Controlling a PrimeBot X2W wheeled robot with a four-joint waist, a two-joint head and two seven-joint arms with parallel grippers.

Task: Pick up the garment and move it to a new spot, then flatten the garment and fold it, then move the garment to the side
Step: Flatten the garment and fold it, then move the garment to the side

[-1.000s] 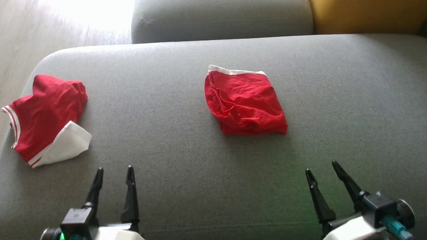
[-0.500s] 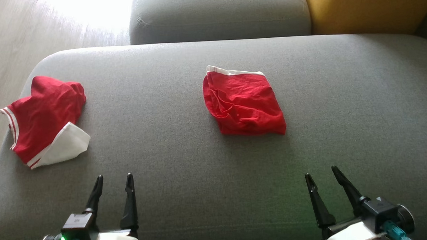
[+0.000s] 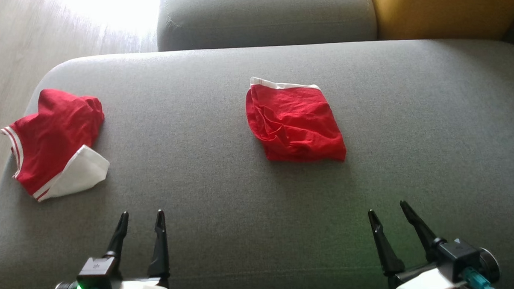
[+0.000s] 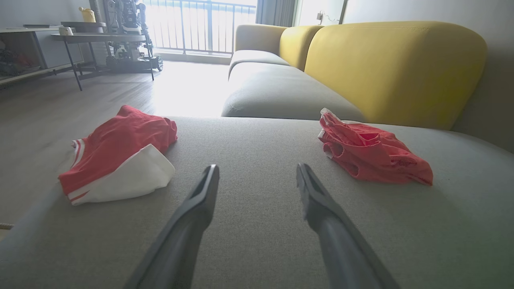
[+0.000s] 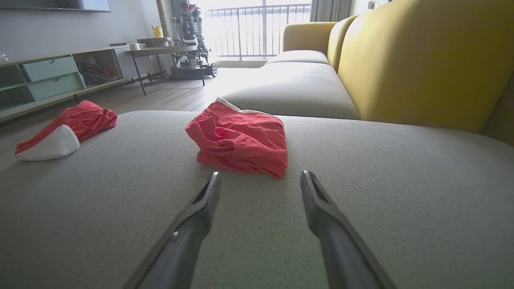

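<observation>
Head view: left hand (image 3: 142,214) and right hand (image 3: 387,208) both open, holding nothing, above the grey sofa seat (image 3: 221,194); red garment (image 3: 294,122) lies mid-seat, red-and-white garment (image 3: 54,144) at the left edge. Left wrist view: red garment ahead, right. Right wrist view: red garment just beyond spread fingers.

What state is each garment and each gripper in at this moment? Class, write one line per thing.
red garment: wrinkled, loosely folded, lying mid grey cushion, not held.
red-and-white garment: bunched near the cushion's left edge, not held.
left gripper: open, empty.
right gripper: open, empty.
</observation>
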